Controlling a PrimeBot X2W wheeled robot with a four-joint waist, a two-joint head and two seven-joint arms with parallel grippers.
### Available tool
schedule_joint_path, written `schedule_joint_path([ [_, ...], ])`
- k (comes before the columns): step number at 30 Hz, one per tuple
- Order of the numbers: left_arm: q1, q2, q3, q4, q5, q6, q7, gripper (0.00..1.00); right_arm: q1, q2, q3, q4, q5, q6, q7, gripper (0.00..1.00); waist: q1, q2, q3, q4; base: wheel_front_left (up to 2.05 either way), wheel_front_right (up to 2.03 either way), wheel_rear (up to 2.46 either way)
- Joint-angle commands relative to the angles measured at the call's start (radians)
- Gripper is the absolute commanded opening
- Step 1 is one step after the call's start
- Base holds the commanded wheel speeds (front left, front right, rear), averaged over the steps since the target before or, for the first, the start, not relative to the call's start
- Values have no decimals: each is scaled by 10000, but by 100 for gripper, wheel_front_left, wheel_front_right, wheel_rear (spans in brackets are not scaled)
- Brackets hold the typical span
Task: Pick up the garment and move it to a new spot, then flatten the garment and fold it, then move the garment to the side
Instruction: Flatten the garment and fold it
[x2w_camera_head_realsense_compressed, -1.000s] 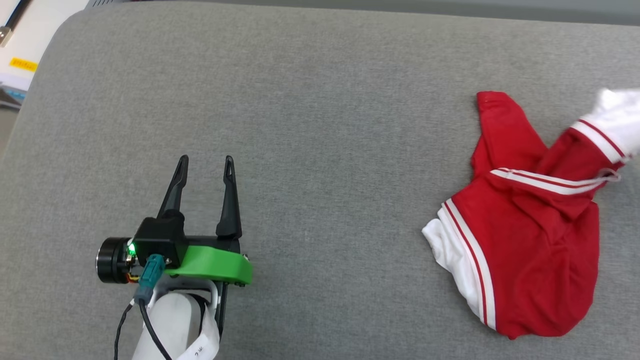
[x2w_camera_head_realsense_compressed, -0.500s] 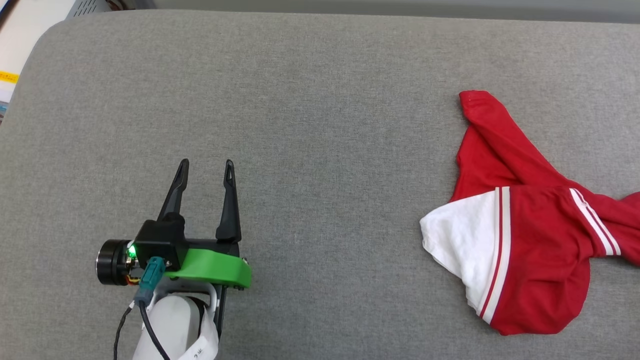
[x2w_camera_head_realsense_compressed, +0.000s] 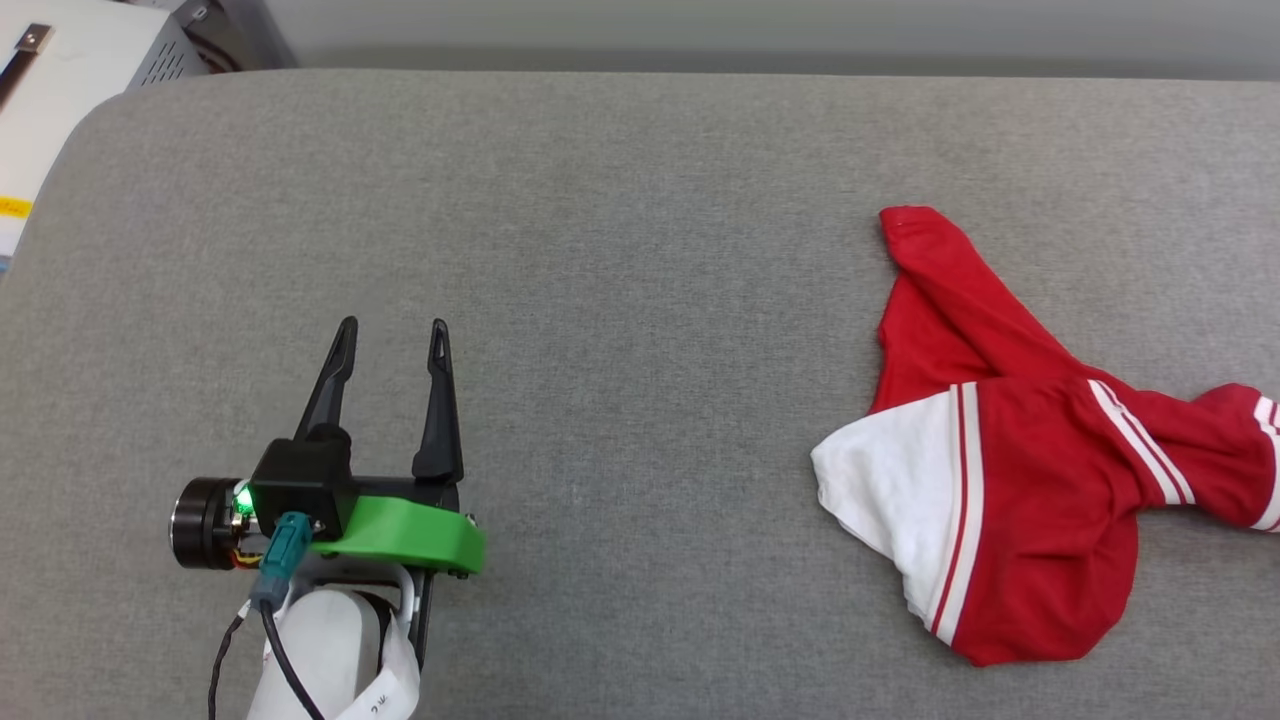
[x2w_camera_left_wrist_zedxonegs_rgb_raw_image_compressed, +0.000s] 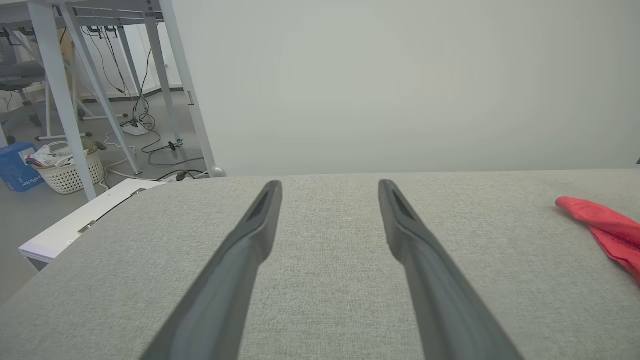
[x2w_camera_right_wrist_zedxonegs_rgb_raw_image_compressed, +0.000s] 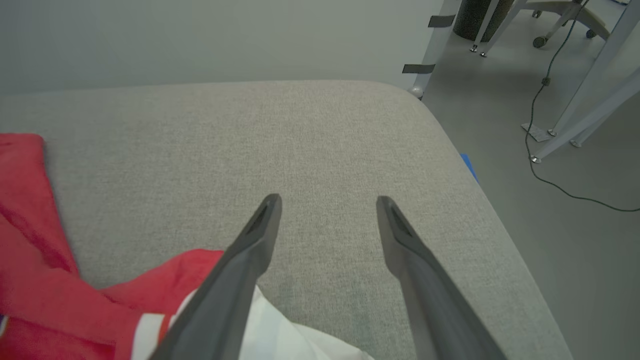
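Grey fabric tabletop (x2w_camera_head_realsense_compressed: 640, 200), seen from above. The red jersey (x2w_camera_head_realsense_compressed: 1040, 500), bunched a second ago with one sleeve lifted, now lies loose at my right, white sleeve (x2w_camera_head_realsense_compressed: 880, 490) spread: set down, I judge, with flattening next. My right claw (x2w_camera_right_wrist_zedxonegs_rgb_raw_image_compressed: 327, 198) hangs spread and empty over its edge. My left claw (x2w_camera_head_realsense_compressed: 392, 325), also spread, points forward, well apart.

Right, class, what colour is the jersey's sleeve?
White sleeve on the red jersey, with red-and-white striped trim; clearest in head view.
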Motion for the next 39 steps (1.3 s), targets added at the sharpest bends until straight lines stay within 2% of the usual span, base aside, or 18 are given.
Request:
schedule_joint_path([
  [1,-95,39,43,-47,92,-95,-57,100,-43,383,-755,-516,-738,-7,-84,100,0,-1,-163,-183,0,0,0],
  [3,-198,61,51,-60,87,-190,-57,100,235,920,-1818,-1301,-1709,-7,-85,100,0,-1,-207,-238,0,0,0],
  [6,-470,138,2,-33,84,-386,-57,100,1031,2129,-3418,-2963,-3386,-7,-87,100,0,-1,-265,-312,0,0,0],
  [8,-713,205,-79,4,66,-523,-57,100,1577,2944,-4124,-4102,-4281,-7,-87,100,0,-1,-281,-354,0,0,0],
  [10,-1021,280,-218,114,6,-666,-57,100,2048,3695,-4630,-5174,-4986,-7,-88,100,0,-1,-284,-396,0,0,0],
  [13,-1658,471,-695,502,-169,-875,-57,100,2640,4604,-4869,-6596,-5758,-7,-88,100,0,-1,-277,-459,0,0,0],
  [15,-2191,594,-1169,865,-411,-951,-38,100,2957,4988,-4794,-7303,-6082,-7,-87,100,0,-1,-265,-511,0,0,0],
  [18,-3208,970,-2353,1289,-796,-987,514,100,3312,5305,-4498,-8010,-6449,-7,-86,100,0,-1,-208,-651,0,0,0],
  [20,-3959,1232,-3412,1435,-1484,-991,1154,100,3421,5479,-4344,-8263,-6450,-7,-87,100,0,-1,-131,-766,0,0,0],
  [27,-6470,1997,-7151,1696,-4753,-995,4835,100,3334,5642,-4032,-8395,-6638,-7,-88,100,0,-1,262,-1179,0,0,0],
  [33,-7923,2193,-9725,1997,-6916,-996,7617,100,2923,5752,-3782,-8308,-6761,-7,-88,100,0,-1,714,-1568,0,0,0],
  [36,-8493,2271,-10869,2205,-7391,-996,8395,100,2658,5798,-3661,-8249,-6815,-7,-89,100,0,-1,974,-1796,0,0,0],
  [39,-8875,2298,-11750,2559,-7658,-996,8721,100,2371,5880,-3496,-8210,-6872,-7,-89,100,0,-1,1269,-2050,0,0,0],
])
